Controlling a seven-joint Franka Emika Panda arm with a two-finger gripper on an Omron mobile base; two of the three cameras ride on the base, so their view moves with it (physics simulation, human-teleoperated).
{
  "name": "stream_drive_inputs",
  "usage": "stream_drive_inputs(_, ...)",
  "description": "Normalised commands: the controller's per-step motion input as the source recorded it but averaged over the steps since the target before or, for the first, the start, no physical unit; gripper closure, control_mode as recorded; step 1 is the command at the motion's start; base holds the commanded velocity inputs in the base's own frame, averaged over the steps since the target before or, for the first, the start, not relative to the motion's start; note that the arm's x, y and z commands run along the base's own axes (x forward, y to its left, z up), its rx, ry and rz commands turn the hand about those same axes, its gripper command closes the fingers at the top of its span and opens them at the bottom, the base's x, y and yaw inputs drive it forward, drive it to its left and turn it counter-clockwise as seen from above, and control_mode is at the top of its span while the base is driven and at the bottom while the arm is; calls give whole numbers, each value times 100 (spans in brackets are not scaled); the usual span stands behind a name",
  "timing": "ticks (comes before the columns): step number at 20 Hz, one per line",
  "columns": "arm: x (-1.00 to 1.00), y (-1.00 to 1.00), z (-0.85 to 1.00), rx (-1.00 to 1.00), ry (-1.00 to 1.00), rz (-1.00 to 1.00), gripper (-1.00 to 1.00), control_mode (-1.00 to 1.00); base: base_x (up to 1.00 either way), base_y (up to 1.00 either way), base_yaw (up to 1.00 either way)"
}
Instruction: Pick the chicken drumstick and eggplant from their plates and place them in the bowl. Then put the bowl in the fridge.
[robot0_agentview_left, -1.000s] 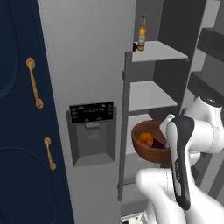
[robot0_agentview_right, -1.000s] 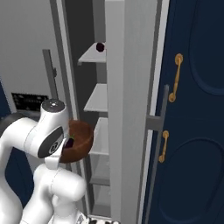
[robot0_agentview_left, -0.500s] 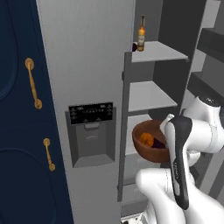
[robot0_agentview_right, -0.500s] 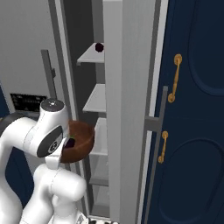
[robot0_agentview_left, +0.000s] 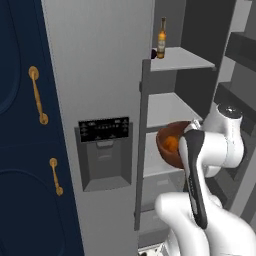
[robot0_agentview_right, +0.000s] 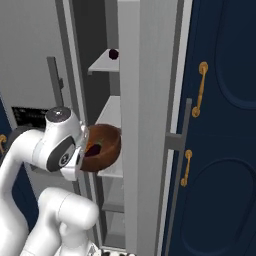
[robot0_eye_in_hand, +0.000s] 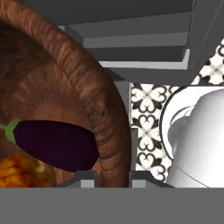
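My gripper (robot0_eye_in_hand: 113, 177) is shut on the rim of the dark reddish-brown bowl (robot0_eye_in_hand: 94, 103), holding it in the air at the open fridge (robot0_agentview_left: 100, 75). The bowl (robot0_agentview_left: 170, 150) hangs in front of the middle grey shelves (robot0_agentview_left: 170, 107), level with the fridge door's edge (robot0_agentview_right: 145, 125). Inside the bowl (robot0_agentview_right: 107, 142) lie the dark purple eggplant (robot0_eye_in_hand: 52, 144) and, beside it, the orange-brown chicken drumstick (robot0_eye_in_hand: 22, 173). The drumstick (robot0_agentview_left: 171, 143) shows as an orange patch. The plates are out of view.
A bottle (robot0_agentview_left: 161, 37) and a small dark object (robot0_agentview_right: 113, 53) stand on the upper fridge shelf. Navy cabinets with gold handles flank the fridge on the left (robot0_agentview_left: 20, 125) and right (robot0_agentview_right: 220, 125). Patterned floor tiles (robot0_eye_in_hand: 148, 109) lie below the bowl.
The arm has lifted the bowl a little and carried it slightly closer to the fridge shelves. The grip on the rim is unchanged.
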Motion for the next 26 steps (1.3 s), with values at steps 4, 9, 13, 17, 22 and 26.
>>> stream_drive_inputs(4, 95, 1, 21, -1, -10, 0, 100, -100, 0, 0, 0)
stream_drive_inputs(9, 55, -17, 18, 1, -5, 1, 100, -100, 0, 0, 0)
stream_drive_inputs(13, 47, -11, 3, 3, -9, 2, 100, -100, 0, 0, 0)
stream_drive_inputs(17, 19, -5, 0, 6, -9, 1, 100, -100, 0, 0, 0)
stream_drive_inputs(22, 45, 0, 0, 0, -6, 0, 100, -100, 0, 0, 0)
stream_drive_inputs(26, 36, -5, 0, 8, -2, -2, 100, -100, 0, 0, 0)
